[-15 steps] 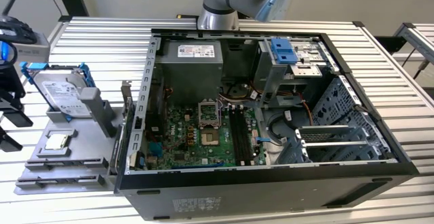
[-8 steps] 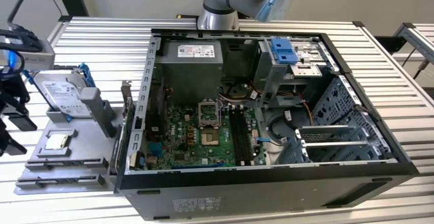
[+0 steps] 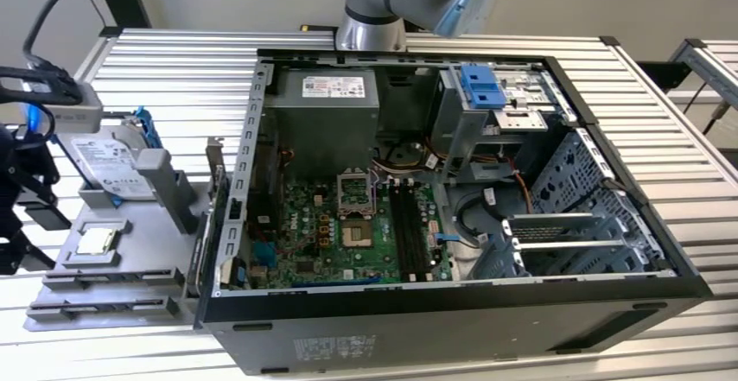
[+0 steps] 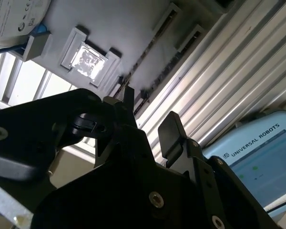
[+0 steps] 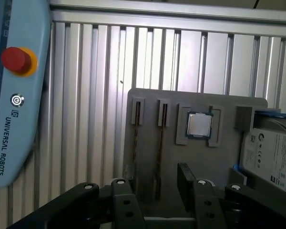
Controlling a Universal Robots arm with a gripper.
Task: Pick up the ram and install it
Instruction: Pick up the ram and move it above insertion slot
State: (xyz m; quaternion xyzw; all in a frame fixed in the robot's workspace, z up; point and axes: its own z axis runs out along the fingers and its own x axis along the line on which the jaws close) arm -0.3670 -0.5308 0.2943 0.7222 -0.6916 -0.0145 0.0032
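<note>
Black two-finger gripper (image 5: 154, 188), jaws wide open & empty, is hovering w/ thin dark ram stick (image 5: 160, 152) lying just ahead, lengthwise in line w/ the finger gap, in grey tray (image 5: 150, 98).

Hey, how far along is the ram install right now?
Nothing looks finished: the ram sits on edge in a slot of the gray tray, outside the computer case. In hand: the open gripper hovers over that stick, one finger to each side, gripping nothing. Picking it up and installing it both remain.

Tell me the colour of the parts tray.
The tray is grey, best seen in the first wrist view.
</note>
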